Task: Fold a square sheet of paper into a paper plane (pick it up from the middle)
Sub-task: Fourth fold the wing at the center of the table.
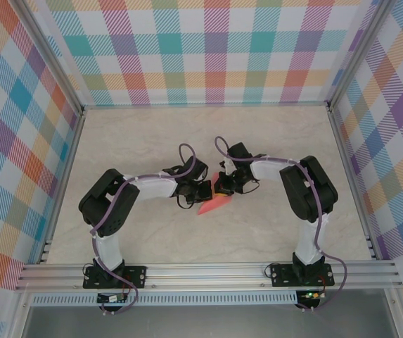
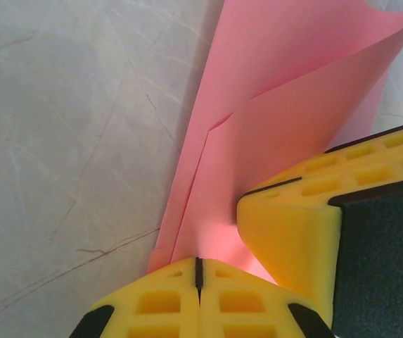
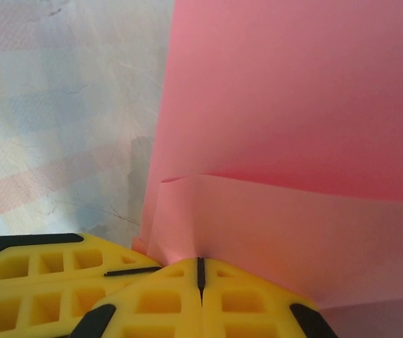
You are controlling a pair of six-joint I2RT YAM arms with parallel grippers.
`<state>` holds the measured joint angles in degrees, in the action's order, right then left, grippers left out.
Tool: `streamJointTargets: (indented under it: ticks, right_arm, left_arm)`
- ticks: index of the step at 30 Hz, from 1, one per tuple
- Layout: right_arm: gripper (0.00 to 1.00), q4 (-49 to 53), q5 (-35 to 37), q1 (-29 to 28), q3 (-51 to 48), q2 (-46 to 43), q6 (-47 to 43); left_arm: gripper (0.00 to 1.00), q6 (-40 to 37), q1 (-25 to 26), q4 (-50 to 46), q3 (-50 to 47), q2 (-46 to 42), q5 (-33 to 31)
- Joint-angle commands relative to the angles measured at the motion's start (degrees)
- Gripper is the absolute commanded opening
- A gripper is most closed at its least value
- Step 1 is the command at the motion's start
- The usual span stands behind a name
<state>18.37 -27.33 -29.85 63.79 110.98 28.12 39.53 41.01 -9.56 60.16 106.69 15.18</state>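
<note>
One sheet of paper (image 1: 212, 205), salmon pink, at mid-worktop. From the top camera it reads as a narrow wedge, partly under the claws. It is not flat: the left wrist view (image 2: 285, 105) shows overlapping layers with a crease running lengthwise, and the right wrist view (image 3: 292, 105) shows a flap folded across the lower part.

Two claws, both on the sheet:
- left claw (image 1: 202, 190) sits near the sheet's middle. Its yellow tips are pressed together (image 2: 198, 271), and the paper edge runs straight into the seam, so it is pinching the sheet.
- right claw (image 1: 224, 186) sits near the sheet's middle as well. Its tips are together too (image 3: 200, 271), with the folded flap caught in the seam, so it is also clamped on the sheet.

The claws nearly touch each other over the sheet. Each wrist camera catches both of the other claw's fingers (image 2: 292, 236) (image 3: 39, 271) right beside its own.

Two arms reach in toward the sheet from either side. The pale marbled worktop (image 1: 152, 134) is bare around the sheet. Three checked walls (image 1: 215, 49) stand well away from the sheet, on the far, left and right sides. One aluminium rail (image 1: 208, 271) runs along the near side.
</note>
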Motion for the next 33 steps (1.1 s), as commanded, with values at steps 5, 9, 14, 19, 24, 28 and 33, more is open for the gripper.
streamJointTargets:
  ticks: [5,9,14,19,24,28,33]
  right_arm:
    - [0.0,-3.06,4.83,2.67,-3.18,-0.53,-3.02]
    - [0.0,-6.49,4.53,6.88,-5.0,-1.54,-0.76]
    - [0.0,-5.34,7.99,9.49,-4.64,-4.66,-0.46]
    - [0.0,-7.15,5.59,9.27,-6.28,-10.58,-0.23]
    - [0.0,-7.73,1.4,5.82,-6.97,-10.7,0.08]
    - [0.0,-7.41,-0.8,3.44,-5.21,-7.02,-0.05]
    - [0.0,-5.9,-2.29,2.86,-2.03,-2.19,-0.94]
  left_arm:
    - [0.0,-1.21,0.76,-11.58,-0.21,3.69,-3.38]
    - [0.0,-1.6,0.75,-12.1,-1.0,3.96,-3.6]
    - [0.0,-1.8,0.79,-11.8,-1.18,4.13,-3.33]
    - [0.0,-2.06,0.78,-11.89,-0.58,3.87,-3.32]
    - [0.0,-2.0,0.82,-12.08,0.22,4.11,-3.35]
    - [0.0,-2.1,0.8,-12.47,0.74,4.35,-3.41]
    - [0.0,-2.77,0.82,-13.91,1.25,4.65,-4.08]
